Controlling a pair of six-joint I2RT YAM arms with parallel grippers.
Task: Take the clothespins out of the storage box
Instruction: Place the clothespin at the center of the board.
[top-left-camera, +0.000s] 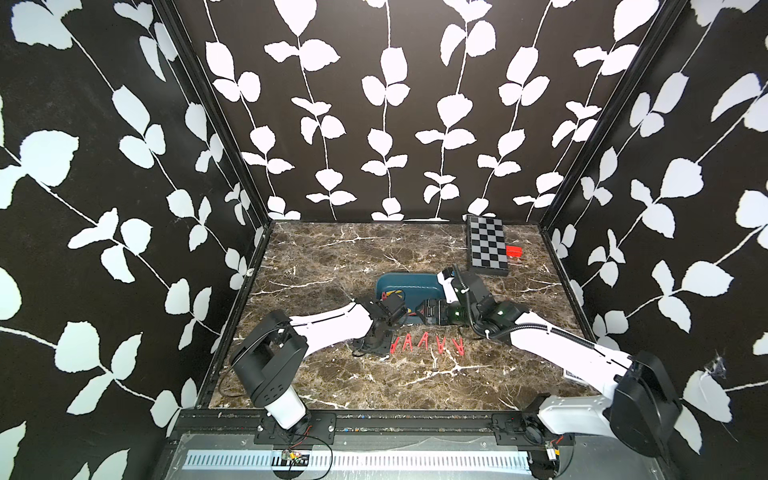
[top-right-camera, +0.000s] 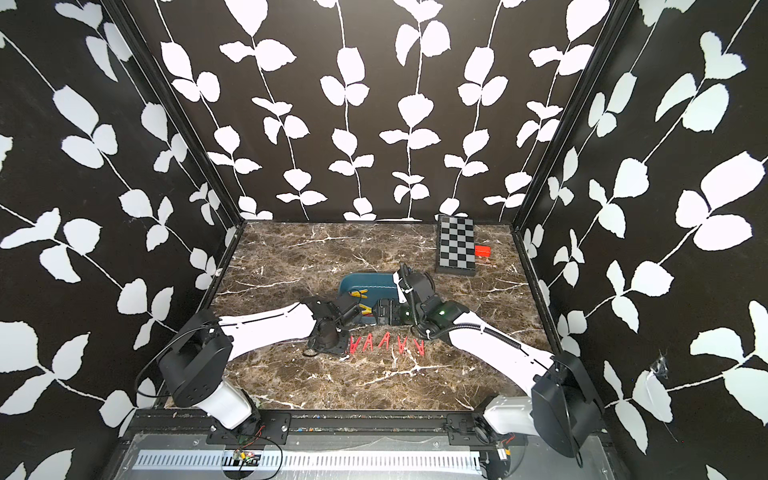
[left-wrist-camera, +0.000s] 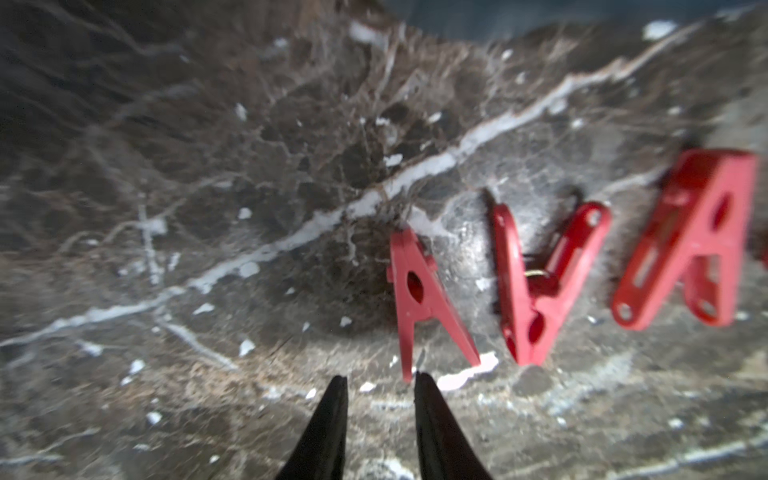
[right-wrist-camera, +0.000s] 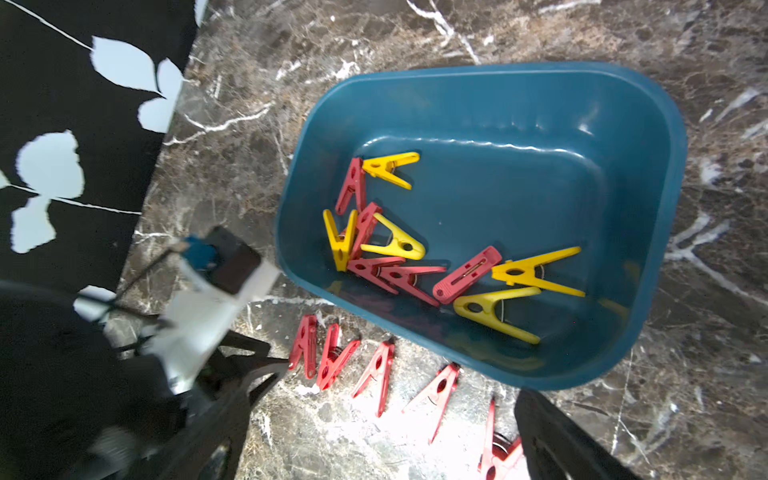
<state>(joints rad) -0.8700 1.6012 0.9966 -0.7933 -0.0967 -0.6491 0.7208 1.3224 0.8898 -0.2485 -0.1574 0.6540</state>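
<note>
while the left gripper (left-wrist-camera: 379, 381) hangs low over the marble table (left-wrist-camera: 208, 166), its two dark fingers stand a little apart with nothing between them. end red clothespin (left-wrist-camera: 419, 299) lies flat just beside one fingertip; blur hides whether they touch. it closes a row of red clothespins (top-left-camera: 426, 344) laid side by side on the table, just in front of the storage box (right-wrist-camera: 498, 104). right gripper (top-left-camera: 432, 312) hovers above the box's near edge, jaws spread wide, empty; one finger (right-wrist-camera: 548, 436) shows in the right wrist view. inside the box, a loose heap of clothespins (right-wrist-camera: 411, 278), five yellow and about five red, crowds one side. checkerboard box (top-left-camera: 487, 245) and small red block (top-left-camera: 514, 251) sit at the far right, side by side.
</note>
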